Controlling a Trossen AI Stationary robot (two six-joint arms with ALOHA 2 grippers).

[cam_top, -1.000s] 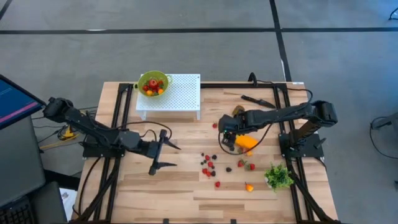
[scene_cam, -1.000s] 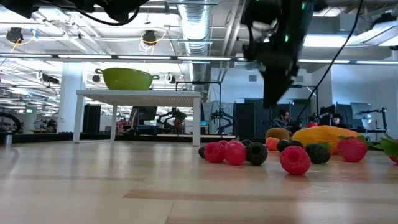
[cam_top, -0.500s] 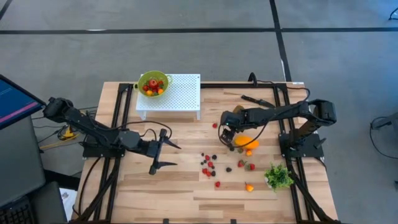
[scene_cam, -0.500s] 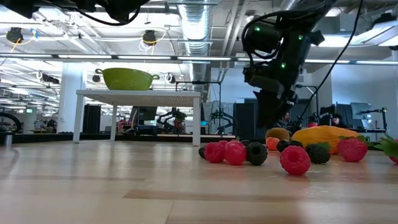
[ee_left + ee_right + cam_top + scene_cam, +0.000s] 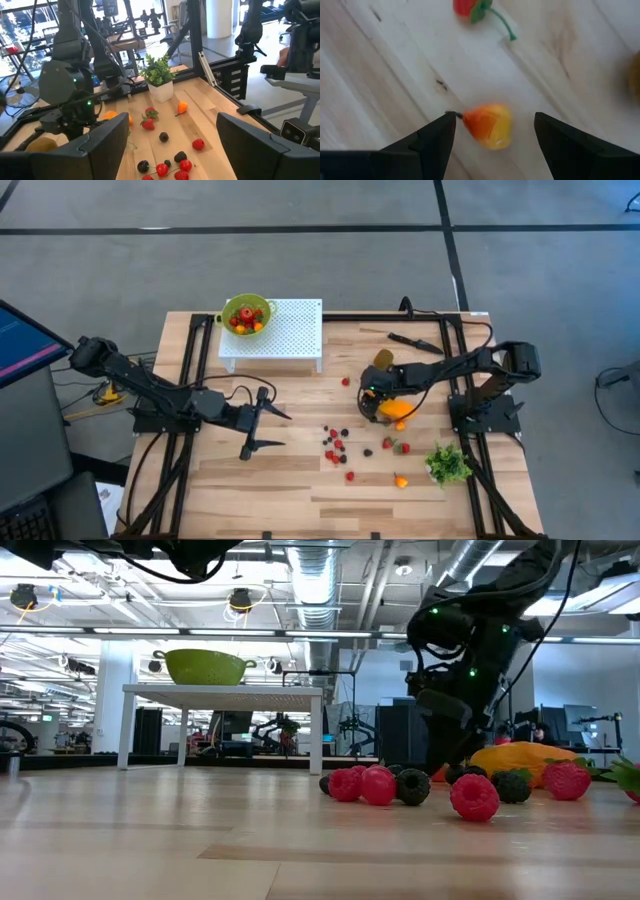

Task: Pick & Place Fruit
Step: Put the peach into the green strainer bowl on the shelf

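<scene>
Small orange fruit [image 5: 489, 126] between spread right end effector [image 5: 492, 131] fingers, untouched.

Grey floor [image 5: 300, 270], exposed ceiling ducts [image 5: 330, 585], perhaps office chairs

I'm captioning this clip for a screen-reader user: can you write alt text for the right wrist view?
Looking down at the pale wooden table, the right hand hangs open over a small orange-and-yellow fruit lying between its two dark fingers. Farther off lies a red fruit with a green stem.
</scene>
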